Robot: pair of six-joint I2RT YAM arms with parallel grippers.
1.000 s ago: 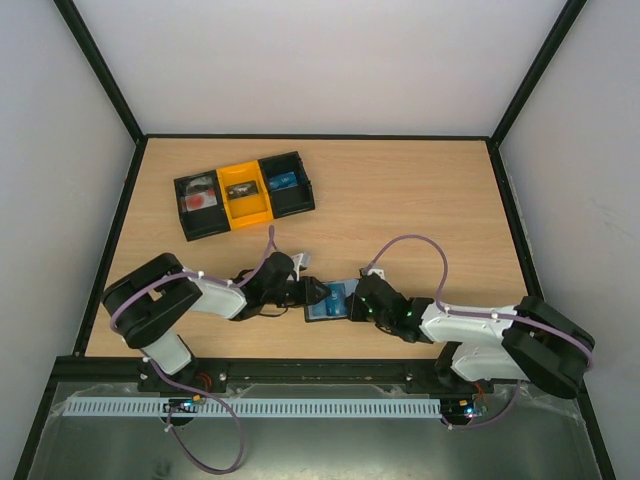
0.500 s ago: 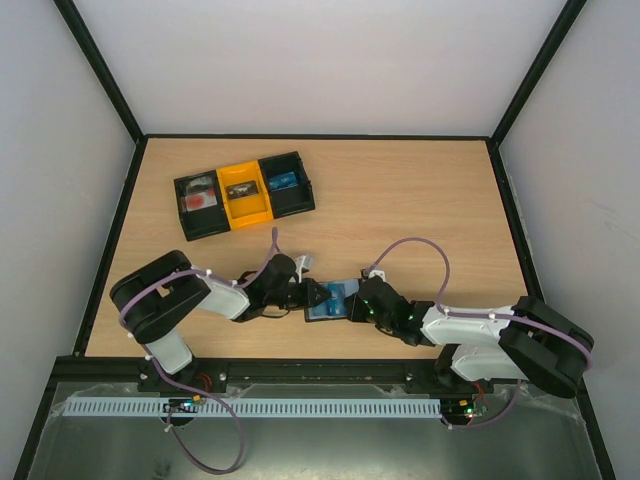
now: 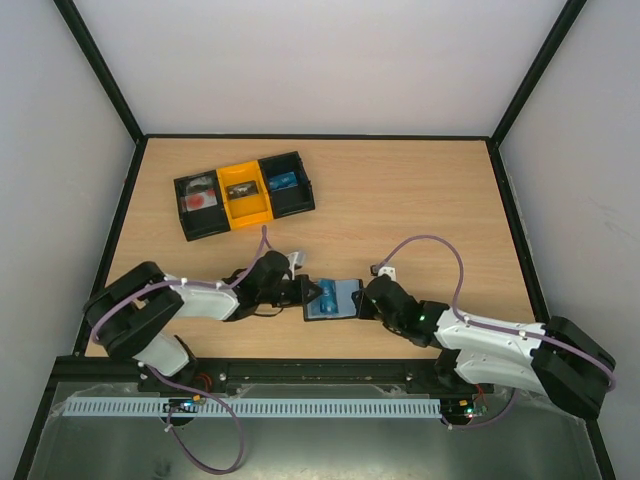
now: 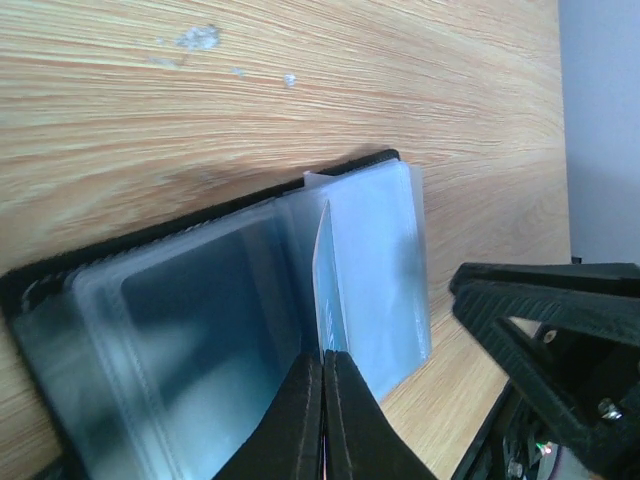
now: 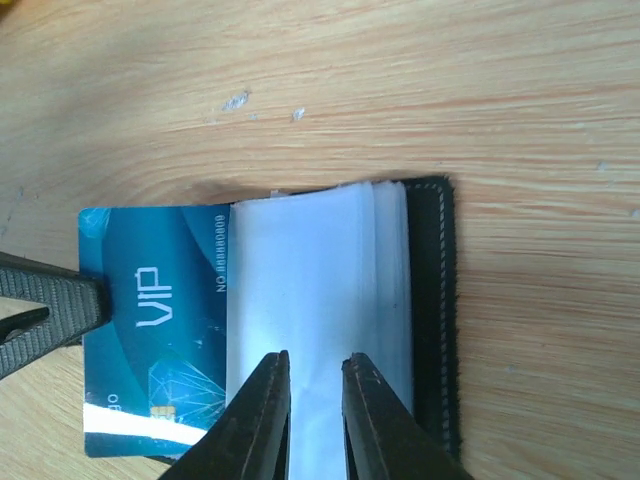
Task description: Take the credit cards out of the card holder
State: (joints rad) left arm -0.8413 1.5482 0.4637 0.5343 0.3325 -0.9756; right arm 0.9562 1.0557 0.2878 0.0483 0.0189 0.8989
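Note:
The black card holder (image 3: 347,296) lies open on the table near the front, its clear sleeves (image 5: 320,270) fanned out over its black cover (image 5: 432,300). A blue VIP credit card (image 5: 150,330) is raised in its clear sleeve at the holder's middle. It shows edge-on in the left wrist view (image 4: 324,280). My left gripper (image 4: 323,362) is shut on that card's outer edge (image 3: 305,292). My right gripper (image 5: 315,362) has its fingers a narrow gap apart, tips over the sleeves on the holder's right side (image 3: 365,303).
A black-and-yellow three-compartment tray (image 3: 236,218) with small items stands at the back left. The black frame rail runs along the near edge just behind both arms. The two grippers face each other across the holder, close together.
The blue card has turned to the left in its sleeve with my left gripper. The right arm has shifted a little right and stretched out lower.

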